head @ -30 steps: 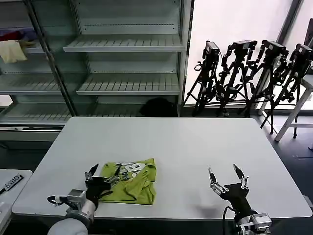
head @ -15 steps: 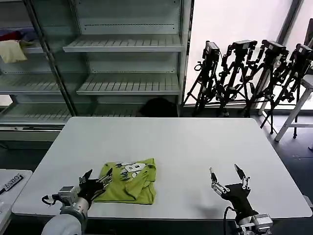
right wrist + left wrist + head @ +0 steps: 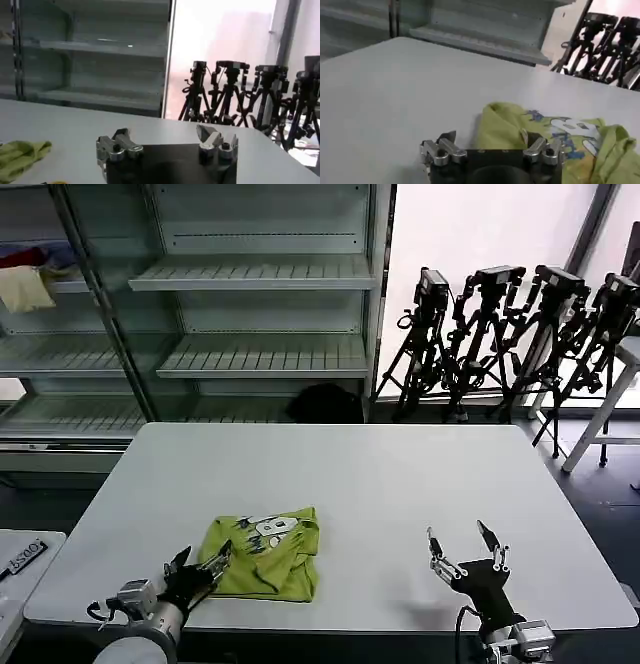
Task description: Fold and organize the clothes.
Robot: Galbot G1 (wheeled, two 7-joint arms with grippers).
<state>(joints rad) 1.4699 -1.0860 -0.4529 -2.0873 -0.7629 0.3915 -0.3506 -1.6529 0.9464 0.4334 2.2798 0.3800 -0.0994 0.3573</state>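
The clothes, one lime yellow-green T-shirt (image 3: pixel 268 550) with a small white print, lie roughly folded on the white table (image 3: pixel 360 474) near its front left. In the left wrist view the T-shirt (image 3: pixel 530 127) sits just ahead of the jaws. My left gripper (image 3: pixel 199 566) is open at the shirt's front left edge, one finger over the fabric, nothing held. Open as well, my right gripper (image 3: pixel 461 548) hovers over bare table at the front right, far from the shirt. The right wrist view catches the T-shirt (image 3: pixel 20 156) at its edge.
Empty metal shelving (image 3: pixel 260 314) stands behind the table, with a pale cream cloth (image 3: pixel 25 287) and a red cloth (image 3: pixel 25 256) on its far left. Several black tripods (image 3: pixel 510 334) lean by the window at the back right. A white stand (image 3: pixel 610 404) is at the right.
My left gripper has drawn back toward the table's front edge, off the shirt's top and down to its front left edge. The right gripper has stayed put.
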